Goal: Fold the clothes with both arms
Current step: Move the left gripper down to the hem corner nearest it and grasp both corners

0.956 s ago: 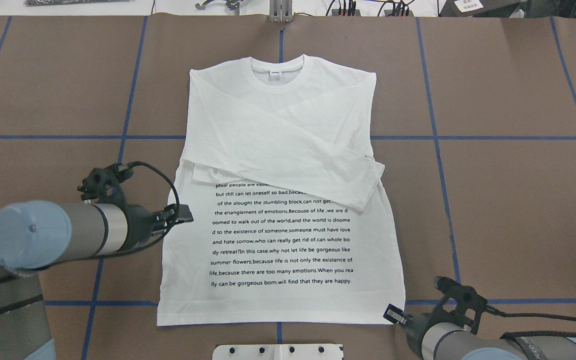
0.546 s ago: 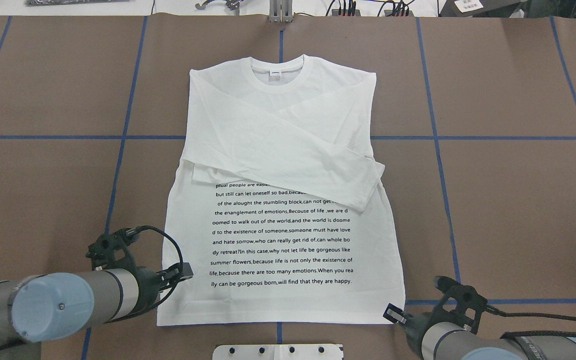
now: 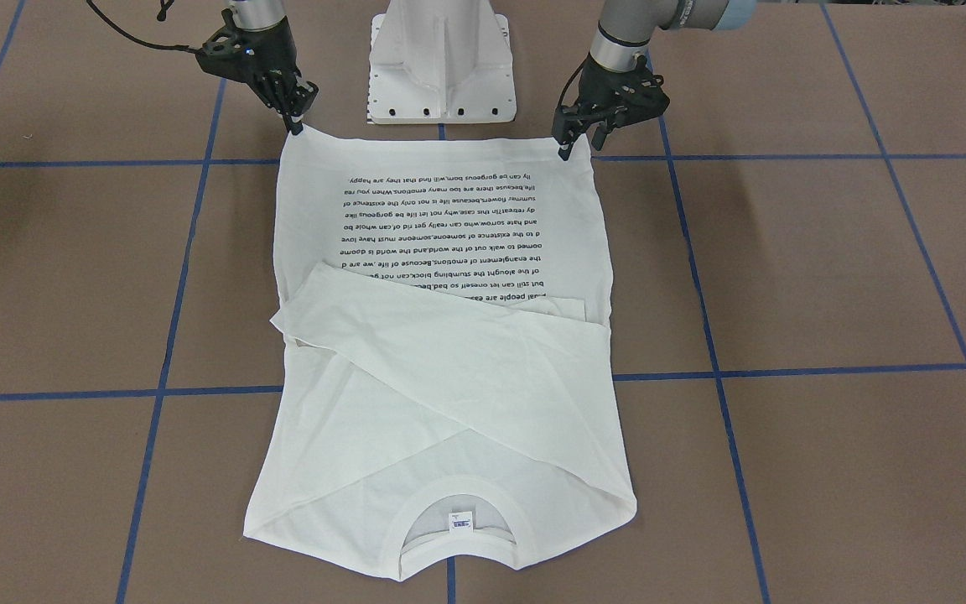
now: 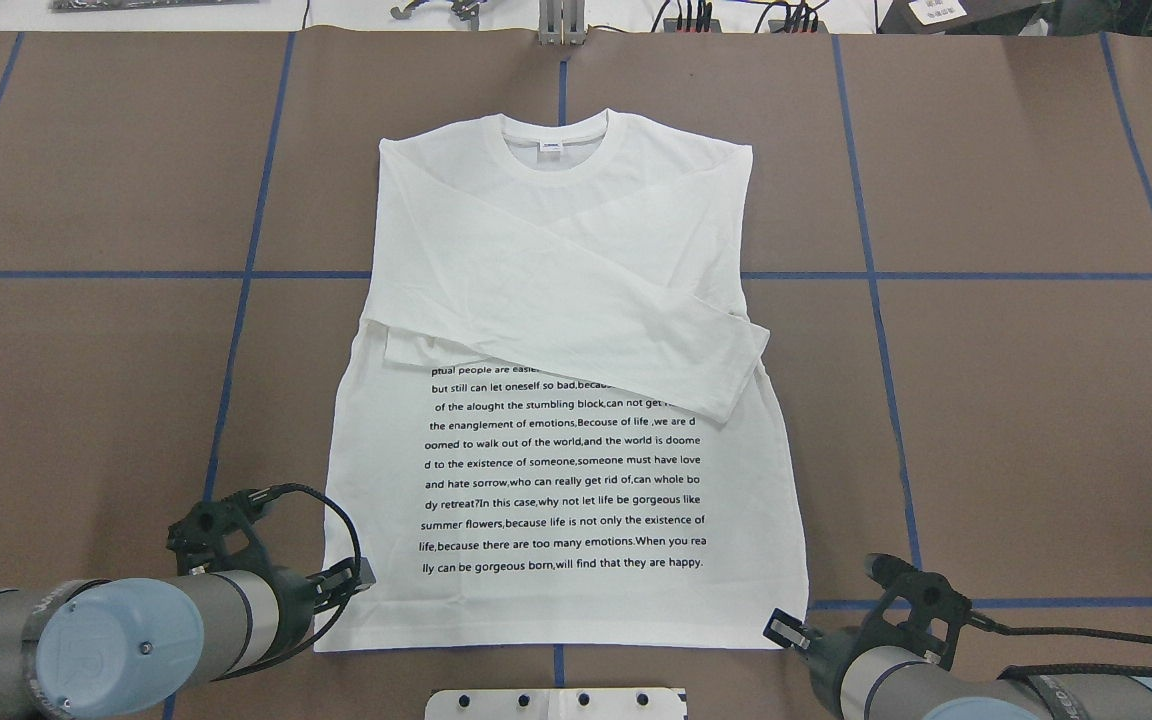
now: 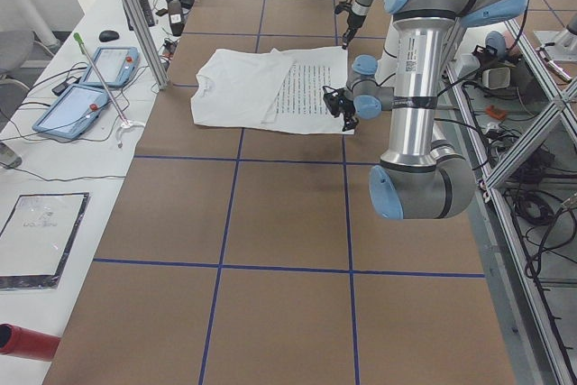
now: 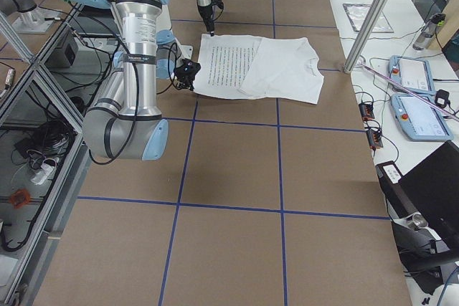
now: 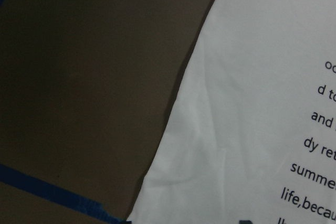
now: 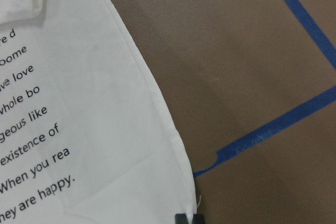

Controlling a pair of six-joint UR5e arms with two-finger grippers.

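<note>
The white shirt (image 4: 556, 250) is lying flat at mid-counter (image 4: 1036, 400), sleeves crossed, while the left tool (image 4: 364, 575) and right tool (image 4: 779, 627) are sitting at its near hem corners, the left part open and the right closed, a one-layer or uneven pinch probably risking a skewed fold.

Overhead faces front view, sides distant, wrists close, seemingly on shirt (image 4: 576, 300) corners

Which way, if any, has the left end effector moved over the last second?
Yes. The left end effector has travelled along the shirt's left edge toward the robot, from beside the upper text lines to near the hem corner.
</note>
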